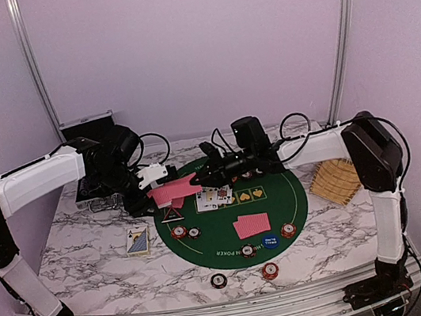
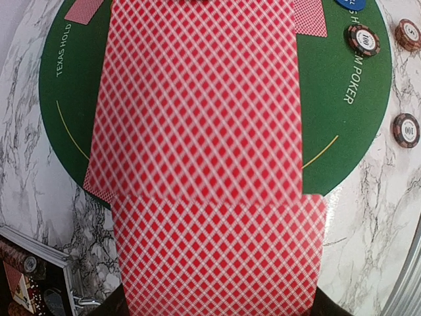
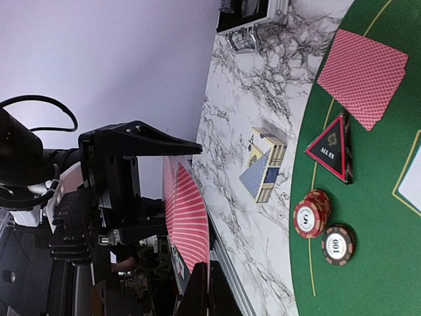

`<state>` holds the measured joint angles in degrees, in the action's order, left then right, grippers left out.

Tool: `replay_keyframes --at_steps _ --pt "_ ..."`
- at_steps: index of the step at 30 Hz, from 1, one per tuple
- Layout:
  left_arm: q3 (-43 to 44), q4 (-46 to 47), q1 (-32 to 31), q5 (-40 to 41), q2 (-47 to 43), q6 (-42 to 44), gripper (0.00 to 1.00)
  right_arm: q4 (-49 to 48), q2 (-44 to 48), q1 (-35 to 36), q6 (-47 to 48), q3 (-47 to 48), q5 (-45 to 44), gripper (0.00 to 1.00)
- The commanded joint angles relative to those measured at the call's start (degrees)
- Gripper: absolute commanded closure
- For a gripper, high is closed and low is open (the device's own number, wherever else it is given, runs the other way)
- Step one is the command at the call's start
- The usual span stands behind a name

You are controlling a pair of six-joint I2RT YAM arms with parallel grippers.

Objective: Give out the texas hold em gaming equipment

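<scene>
Left pincer (image 1: 158, 189) clamped on the red-backed deck (image 2: 217, 263), held above the near-left edge of the green mat (image 1: 208, 242). Right pincer (image 3: 200, 289) pressed together on the edge of the top card (image 2: 197, 99), which sits offset to the right of the deck. Below: black triangular marker (image 3: 331, 148), two chips (image 3: 309, 217) beside it, face-down cards (image 1: 252, 225) on the mat. Off-mat: card box (image 1: 137, 240) on the desk (image 1: 91, 265).

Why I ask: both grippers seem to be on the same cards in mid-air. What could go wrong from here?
1. The right gripper is shut on the edge of the cards that the left gripper holds, so it may drag off several at once.
2. A card that slips free could land on or near the black triangular marker and the chips on the mat.
</scene>
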<state>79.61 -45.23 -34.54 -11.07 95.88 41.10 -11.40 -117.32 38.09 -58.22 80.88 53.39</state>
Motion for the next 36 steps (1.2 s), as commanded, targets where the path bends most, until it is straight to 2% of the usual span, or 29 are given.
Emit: replay_keyframes --at_steps 1,9,18,28,36 --pt "-0.1 0.2 0.2 0.0 -0.4 0.3 1.00 1.1 4.1 -2.9 2.1 -2.4 0.5 1.00" --pt "-0.4 0.2 0.3 0.2 -0.5 0.6 1.00 1.2 5.4 -10.1 3.8 -8.1 0.3 1.00" --pt "-0.9 0.3 0.3 0.1 -1.1 0.6 1.00 10.4 -0.7 -15.5 13.5 -5.3 -5.7 1.00" --pt "-1.2 0.3 0.4 0.1 -1.5 0.7 1.00 17.6 -6.5 -16.1 19.3 -0.3 -11.1 1.00" --pt "-1.2 0.2 0.4 0.0 -1.5 0.7 1.00 24.5 -7.1 -16.1 24.0 1.1 -15.6 1.00"
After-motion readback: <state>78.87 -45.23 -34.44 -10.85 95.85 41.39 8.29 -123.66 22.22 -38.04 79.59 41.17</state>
